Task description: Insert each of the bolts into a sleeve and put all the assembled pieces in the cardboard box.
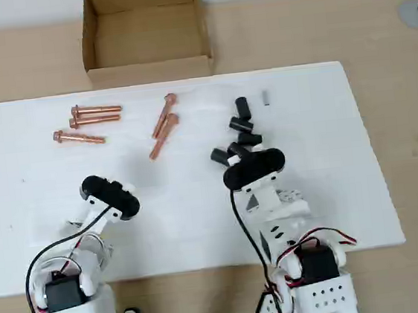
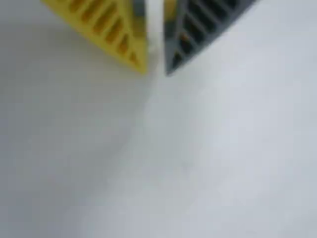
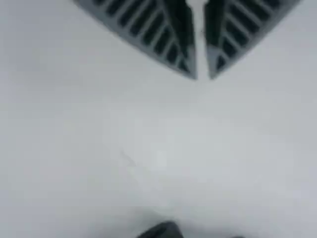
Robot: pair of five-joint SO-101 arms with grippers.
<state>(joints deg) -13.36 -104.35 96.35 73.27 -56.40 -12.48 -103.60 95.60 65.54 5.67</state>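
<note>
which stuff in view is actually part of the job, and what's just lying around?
Part of the job:
- copper bolts, loose on the sheet
- black sleeves, in a cluster
- cardboard box, at the far edge

Just lying about:
- small grey piece beside the sleeves
- grey disc on the bare table
- white sheet under everything

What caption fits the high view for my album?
Bolts and sleeves lie on a white mat, with the cardboard box beyond it.

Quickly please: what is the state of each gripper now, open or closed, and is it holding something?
Left gripper: closed, holding nothing.
Right gripper: closed, holding nothing.
</note>
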